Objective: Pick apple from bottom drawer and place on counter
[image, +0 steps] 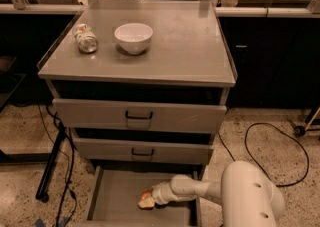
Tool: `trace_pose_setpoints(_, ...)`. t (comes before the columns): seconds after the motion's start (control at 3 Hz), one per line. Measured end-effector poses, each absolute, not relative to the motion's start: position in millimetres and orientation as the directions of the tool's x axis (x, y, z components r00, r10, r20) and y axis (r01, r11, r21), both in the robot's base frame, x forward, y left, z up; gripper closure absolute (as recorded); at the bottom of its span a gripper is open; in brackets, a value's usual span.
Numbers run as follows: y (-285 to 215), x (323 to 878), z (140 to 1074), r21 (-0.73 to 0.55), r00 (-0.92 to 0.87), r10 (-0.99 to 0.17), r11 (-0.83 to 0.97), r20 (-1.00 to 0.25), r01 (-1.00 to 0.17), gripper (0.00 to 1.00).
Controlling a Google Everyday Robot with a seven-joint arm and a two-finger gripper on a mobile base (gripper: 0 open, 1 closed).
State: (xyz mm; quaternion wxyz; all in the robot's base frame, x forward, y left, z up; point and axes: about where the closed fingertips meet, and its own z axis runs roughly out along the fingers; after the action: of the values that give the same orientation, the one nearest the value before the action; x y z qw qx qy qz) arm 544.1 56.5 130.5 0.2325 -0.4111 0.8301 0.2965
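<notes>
Reaching into the open bottom drawer [114,197], the gripper [153,196] was at the apple [145,201] on the drawer's grey floor; whether it was clamped on it could not be told. Above, the counter [186,46] carried a white bowl [133,37].

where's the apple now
Low in the camera view, in the open grey metal bottom drawer, the small red-orange apple sits beside the robot's hand.
</notes>
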Motion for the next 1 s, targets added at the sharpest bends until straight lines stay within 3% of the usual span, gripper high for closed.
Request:
trace_pose_setpoints(0.67,56.5,544.1,130.5,0.301,-0.554,-0.545,0.486,-0.630,-0.820,0.87)
trace_pose_setpoints(1.0,56.4,543.7,131.3,0.302,-0.555,-0.544,0.487,-0.630,-0.820,1.00)
